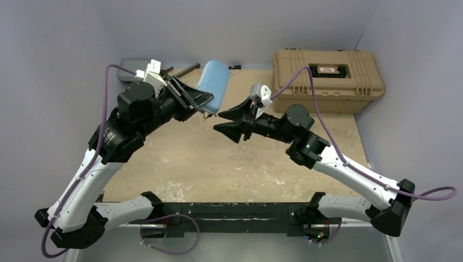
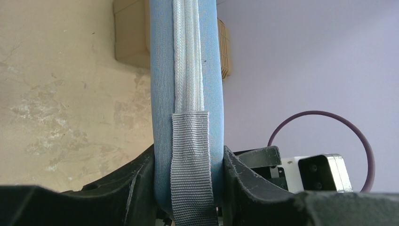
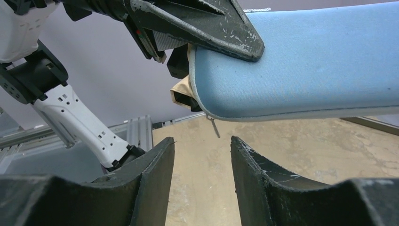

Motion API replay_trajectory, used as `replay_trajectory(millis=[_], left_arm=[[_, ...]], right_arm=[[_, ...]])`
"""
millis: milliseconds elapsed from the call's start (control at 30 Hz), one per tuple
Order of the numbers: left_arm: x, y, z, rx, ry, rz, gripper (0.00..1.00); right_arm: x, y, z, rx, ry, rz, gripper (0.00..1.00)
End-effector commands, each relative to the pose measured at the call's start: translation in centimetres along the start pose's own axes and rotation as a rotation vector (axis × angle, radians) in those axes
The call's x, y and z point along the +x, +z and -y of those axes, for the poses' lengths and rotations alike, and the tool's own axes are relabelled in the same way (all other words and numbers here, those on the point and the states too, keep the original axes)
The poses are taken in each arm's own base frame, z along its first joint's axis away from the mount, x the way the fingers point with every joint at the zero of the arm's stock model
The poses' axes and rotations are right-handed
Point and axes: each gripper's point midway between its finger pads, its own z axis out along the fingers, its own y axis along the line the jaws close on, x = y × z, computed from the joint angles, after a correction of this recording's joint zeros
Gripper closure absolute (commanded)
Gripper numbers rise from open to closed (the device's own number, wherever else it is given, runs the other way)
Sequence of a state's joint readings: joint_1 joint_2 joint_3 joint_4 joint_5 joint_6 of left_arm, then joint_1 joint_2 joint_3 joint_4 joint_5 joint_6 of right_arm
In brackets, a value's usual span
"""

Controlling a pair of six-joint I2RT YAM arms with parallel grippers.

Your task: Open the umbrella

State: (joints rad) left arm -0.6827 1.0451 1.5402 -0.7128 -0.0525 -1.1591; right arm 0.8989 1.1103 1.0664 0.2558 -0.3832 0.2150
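— Pouch from above?
— Blue, long side pointing at the far wall, pinched in the left gripper. Right gripper near, jaws apart, empty.
— Left wrist?
— Runs straight out.
— Right wrist?
— Sideways; tan umbrella peeks out left.

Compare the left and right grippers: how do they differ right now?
The left gripper is shut on the blue pouch, holding it above the table; the right gripper is open, nothing between its fingers. The left gripper touches the pouch; the right gripper sits near its zipper pull, apart from it. Both face each other over the table.
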Motion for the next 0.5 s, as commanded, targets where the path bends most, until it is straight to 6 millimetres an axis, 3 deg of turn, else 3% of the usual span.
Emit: replay_trajectory(millis=[0,233,467], left_arm=[[-1.25,-1.38,4.01,0.160,0.016,0.052,1.00],[-0.89,-1.37,4.33,0.168,0.020,0.049,1.00],[-0.42,-1.27,4.43,0.169,0.027,0.045,1.00]], right_arm=[[-3.43,0.68,-0.58,-0.011,-0.035,0.082,0.55],[-3.75,0.90,-0.74,-0.013,-0.039,0.085,0.57],[-3.73,1.01,-0.66,-0.005,-0.031,0.086,0.68]])
